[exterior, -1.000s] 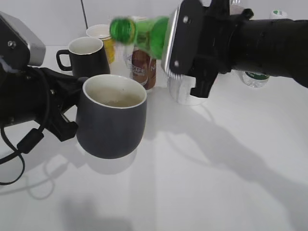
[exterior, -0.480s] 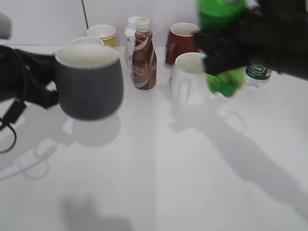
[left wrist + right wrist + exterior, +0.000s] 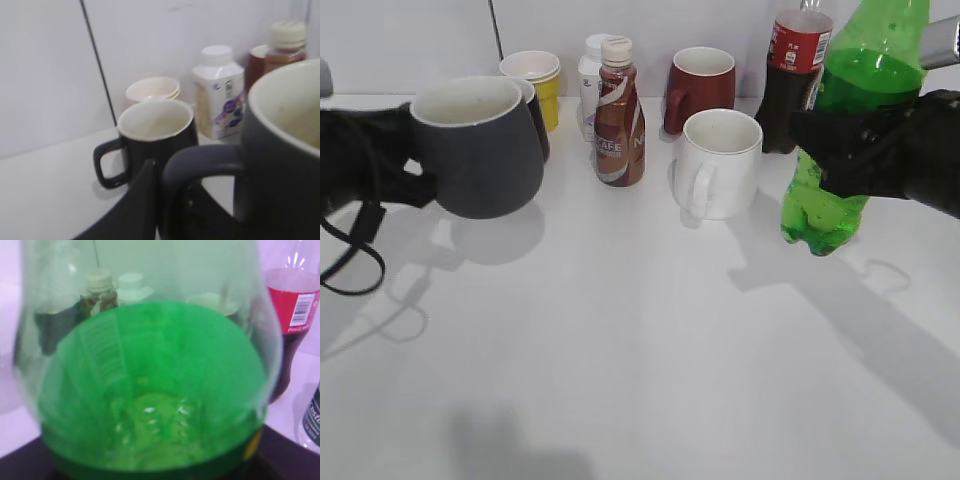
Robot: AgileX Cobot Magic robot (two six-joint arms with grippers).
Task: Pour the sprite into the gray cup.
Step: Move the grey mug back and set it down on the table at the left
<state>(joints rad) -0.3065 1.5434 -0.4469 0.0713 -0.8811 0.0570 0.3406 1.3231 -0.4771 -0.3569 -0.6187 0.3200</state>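
- Sprite [image 3: 840, 130] was held on the right side, above the table [image 3: 640, 350]; its cap end ran out of the top of the exterior view and its label sat hidden under the right gripper [image 3: 865, 145].
- Right gripper was clamped round the bottle's midsection; individual fingers were not resolvable against the black housing.
- Bottle's long axis stood near vertical, neck up, leaning slightly right; base hung clear of the table.
- Right wrist view was mostly filled by the green body; the cola bottle and part of another bottle showed clearly to its right.
- Gray cup [image 3: 475, 145] was held aloft at left, upright, mouth up, handle toward the left gripper [image 3: 390, 160].
- Left gripper's grip was at the handle [image 3: 200, 165]; fingers were lost in dark blur.
- White mug [image 3: 718, 162] and cola bottle [image 3: 792, 80] stood just beside the sprite; the near table lay open.
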